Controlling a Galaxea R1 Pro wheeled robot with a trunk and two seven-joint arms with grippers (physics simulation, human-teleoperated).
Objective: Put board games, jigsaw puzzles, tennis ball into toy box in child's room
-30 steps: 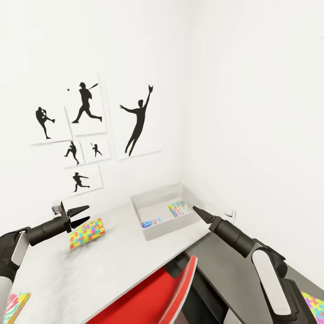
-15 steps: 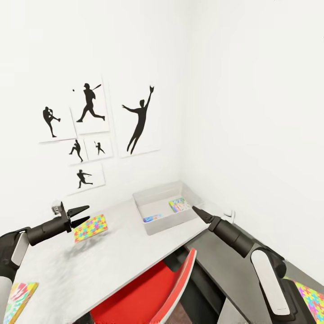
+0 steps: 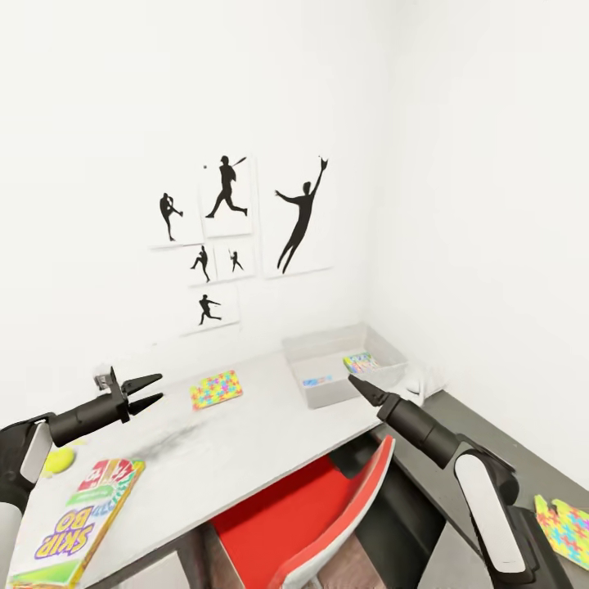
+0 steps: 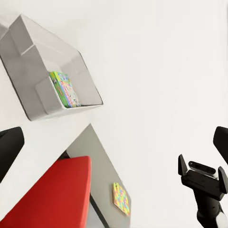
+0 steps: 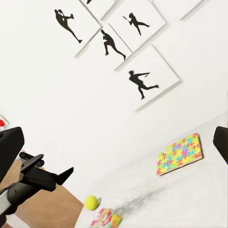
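The toy box (image 3: 323, 395) stands at the far right end of the table (image 3: 245, 442), against the corner. Inside it lie a green-edged board game (image 3: 360, 362) and a blue one (image 3: 315, 380). One jigsaw puzzle (image 3: 216, 389) lies flat mid-table. A red and yellow Skip-Bo board game (image 3: 78, 523) rests at the near left edge, with the tennis ball (image 3: 57, 460) just behind it. Another jigsaw puzzle (image 3: 564, 528) lies on the grey desk top at the right. My left gripper (image 3: 158, 388) hovers open over the table's left part. My right gripper (image 3: 353, 379) is open, in front of the toy box.
A red chair (image 3: 311, 507) is pushed under the table's front edge, between my arms. White walls close the corner behind the toy box, and black baseball-player pictures (image 3: 245, 229) hang above the table. A dark grey desk top shows to the right of the table.
The camera has turned left, so everything slid right in the picture. The Skip-Bo box and tennis ball came into view. Both grippers stay empty in the same pose.
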